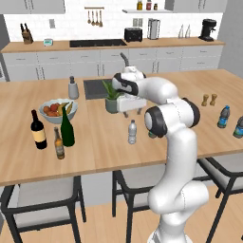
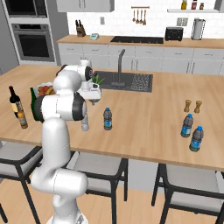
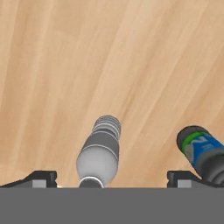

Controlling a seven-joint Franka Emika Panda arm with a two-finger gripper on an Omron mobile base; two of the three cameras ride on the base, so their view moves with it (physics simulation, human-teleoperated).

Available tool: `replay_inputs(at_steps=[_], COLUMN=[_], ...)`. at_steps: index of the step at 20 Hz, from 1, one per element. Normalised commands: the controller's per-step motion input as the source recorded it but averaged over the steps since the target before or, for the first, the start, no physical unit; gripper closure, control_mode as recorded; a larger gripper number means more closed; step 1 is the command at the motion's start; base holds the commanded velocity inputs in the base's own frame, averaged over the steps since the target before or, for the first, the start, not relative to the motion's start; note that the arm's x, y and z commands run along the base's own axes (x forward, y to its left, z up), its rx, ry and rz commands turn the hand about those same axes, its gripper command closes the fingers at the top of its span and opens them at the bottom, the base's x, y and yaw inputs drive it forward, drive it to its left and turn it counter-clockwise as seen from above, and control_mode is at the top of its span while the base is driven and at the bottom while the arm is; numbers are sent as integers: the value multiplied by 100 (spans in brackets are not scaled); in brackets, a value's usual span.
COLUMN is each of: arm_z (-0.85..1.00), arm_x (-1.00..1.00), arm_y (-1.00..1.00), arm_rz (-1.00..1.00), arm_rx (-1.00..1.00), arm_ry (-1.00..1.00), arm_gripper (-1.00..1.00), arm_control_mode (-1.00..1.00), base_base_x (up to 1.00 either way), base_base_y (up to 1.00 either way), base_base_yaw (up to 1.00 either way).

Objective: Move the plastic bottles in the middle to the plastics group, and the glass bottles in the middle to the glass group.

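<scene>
Far left on the wooden counter (image 1: 28, 161): black wine bottle (image 1: 38, 129) with cream label, small brown bottle (image 1: 59, 143) just in front, tall green bottle (image 1: 67, 126) close beside both and standing upright, right in front of a fruit bowl (image 1: 58, 109). Toward the middle: clear bottle (image 1: 132, 132) with white cap, upright, alone on bare wood; in the right base view, partly hidden behind the arm (image 2: 85, 122). Just beside it there, blue-label bottle (image 2: 107, 119), upright, a small gap between the two. Above them, gripper (image 1: 131, 111) hanging from the white arm, pointing down, near a small potted plant (image 1: 112, 97). Through the hand view: fingertips (image 3: 41, 179) set wide apart, nothing between them clamped, touching nothing; clear bottle (image 3: 100, 151) seen from above in the gap, nearer the left tip; blue-label bottle (image 3: 202, 151) out by the right tip. Far right: two small blue-label bottles (image 2: 192, 132) standing close together, near a pair of wooden shakers (image 2: 192, 106).
</scene>
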Motion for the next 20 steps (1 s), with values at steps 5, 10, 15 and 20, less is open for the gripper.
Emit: replay_inputs(at_steps=[5,10,15,20], arm_z=[-29,-2,10,-14], arm_x=[-31,-53,-42,-20], arm_y=[0,-1,-10,-6], arm_rz=[0,0,0,0], arm_rx=[7,7,5,5], arm_ry=[-12,-14,-9,-27], arm_gripper=[-100,-100,-100,-100], arm_control_mode=[-100,-100,-100,-100], base_base_x=[0,0,0,0], base_base_y=[0,0,0,0], base_base_yaw=[0,0,0,0])
